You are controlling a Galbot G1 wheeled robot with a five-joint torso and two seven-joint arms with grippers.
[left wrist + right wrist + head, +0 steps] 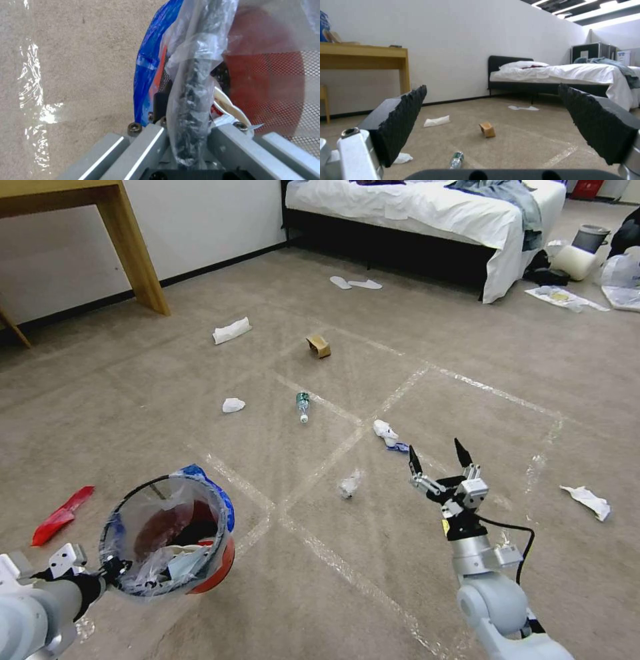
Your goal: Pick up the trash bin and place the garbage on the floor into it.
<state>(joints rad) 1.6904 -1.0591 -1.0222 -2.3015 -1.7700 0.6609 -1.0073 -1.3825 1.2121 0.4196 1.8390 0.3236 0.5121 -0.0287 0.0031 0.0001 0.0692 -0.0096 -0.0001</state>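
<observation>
The trash bin [200, 567] hangs tilted above the floor [413, 353] at lower left, its clear liner [160, 527] holding some litter. My left gripper [112, 569] is shut on its black rim [196, 75]; that grip [186, 142] is seen close up in the left wrist view. My right gripper [439, 453] is open and empty over the carpet, near a white tissue with a blue scrap [387, 433]. Garbage lies scattered: a red wrapper [63, 513], a small bottle [303, 407] [456, 160], a brown carton [319, 346] [487, 129], and several tissues [233, 405].
A wooden table leg [137, 253] stands at the back left. A bed [427, 213] fills the back, with slippers [353, 283] before it. A grey bin [590, 237] and plastic bags [623, 280] sit at the far right. Tape lines [320, 553] cross the carpet.
</observation>
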